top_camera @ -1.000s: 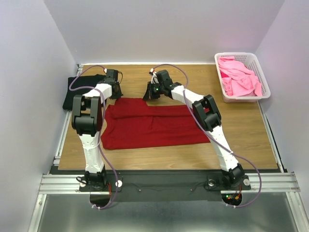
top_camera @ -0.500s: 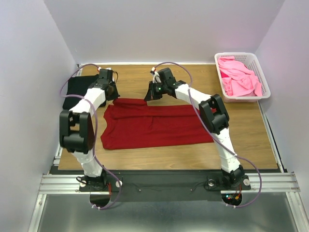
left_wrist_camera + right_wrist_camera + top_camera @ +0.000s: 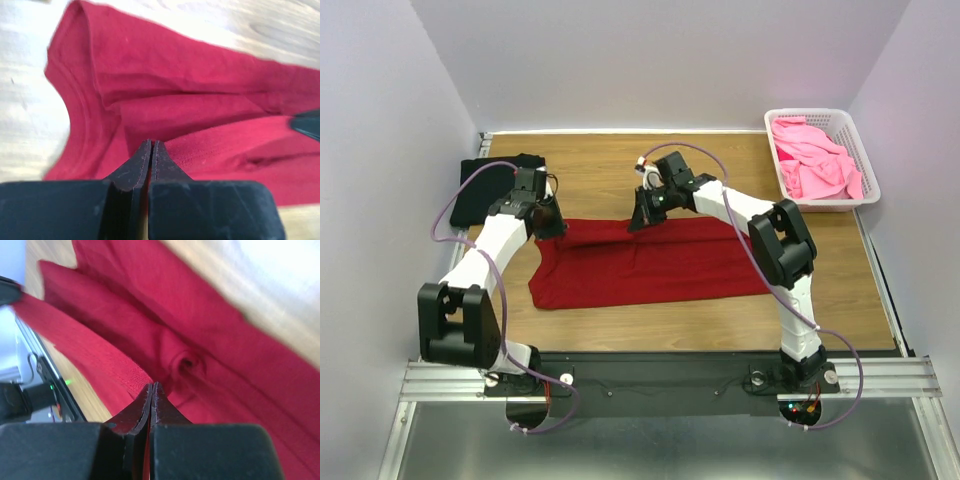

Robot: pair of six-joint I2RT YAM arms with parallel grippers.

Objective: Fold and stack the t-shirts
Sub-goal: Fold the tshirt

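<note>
The red tee (image 3: 650, 265) lay spread across the middle of the desk (image 3: 720, 320), its long side running left to right. The left tool (image 3: 550, 222) was clenched on the tee's far edge near the left corner. The right tool (image 3: 640, 220) was clenched on the same edge further along, about mid-desk. Each wrist view showed the 2 jaws pressed together with red cloth drawn up into the tip. Creases ran out from each pinch, so the cloth seemed to be taking the pull. From above, the edge between the 2 tools looked ridged, higher than the flat part.

2 grips set apart on 1 edge suited a fold. A limp cotton hem held at 1 point would sag and bunch, while 2 points keep it as a line that can be carried over the body of the tee toward the near side. I judged the fold begun but not laid down, since most of the tee lay flat.

The black tee (image 3: 480, 185) sat folded at the far left corner, near the left tool, likely as the base of the stack. The pink tees (image 3: 810, 160) were heaped in the basket (image 3: 830, 203) at the far right, well apart and not yet folded.
</note>
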